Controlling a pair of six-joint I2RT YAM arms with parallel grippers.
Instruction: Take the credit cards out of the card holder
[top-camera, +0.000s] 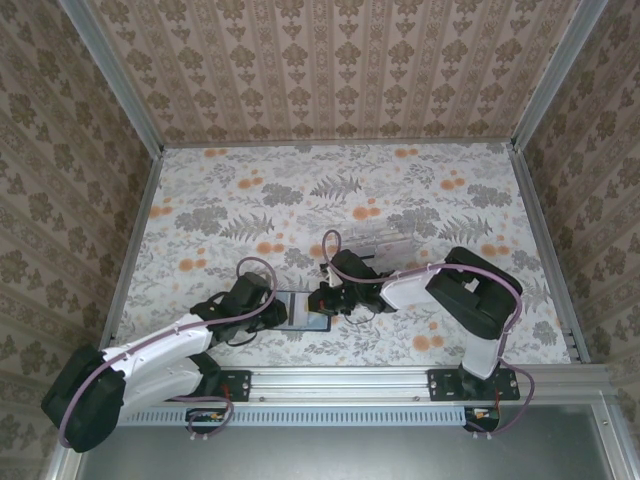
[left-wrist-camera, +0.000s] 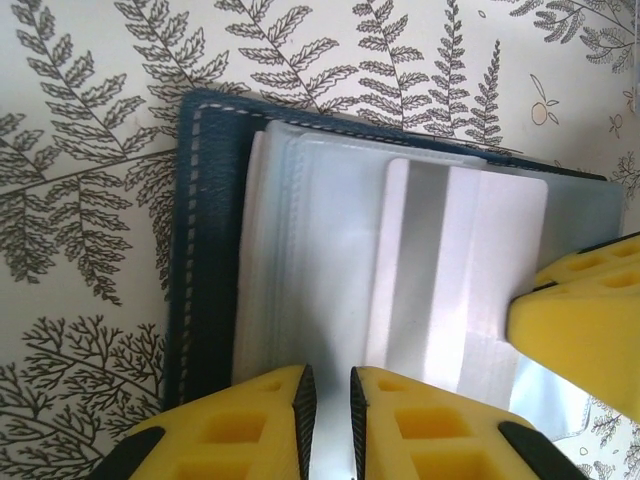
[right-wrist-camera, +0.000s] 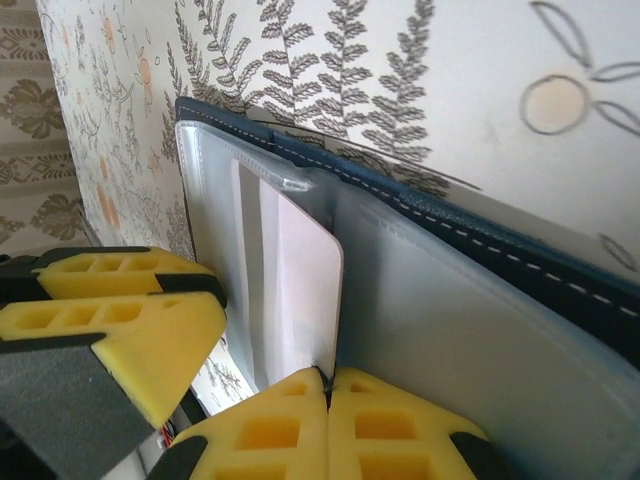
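The card holder (top-camera: 300, 312) lies open on the floral table between both grippers; its navy stitched border (left-wrist-camera: 205, 250) frames clear sleeves. One whitish credit card (left-wrist-camera: 460, 270) with a grey stripe sticks partway out of a sleeve. My right gripper (right-wrist-camera: 327, 385) is shut on that card's near edge (right-wrist-camera: 300, 290), with the navy cover (right-wrist-camera: 520, 265) behind it. My left gripper (left-wrist-camera: 332, 400) stands at the sleeves' near edge. Its jaws are a narrow gap apart, with the pale sleeve stack running down between them. In the top view the left gripper (top-camera: 272, 308) and right gripper (top-camera: 322, 300) flank the holder.
A clear plastic tray (top-camera: 385, 245) sits behind the right arm. Patterned walls with metal posts enclose the table on three sides. An aluminium rail (top-camera: 340, 380) carrying both arm bases runs along the near edge.
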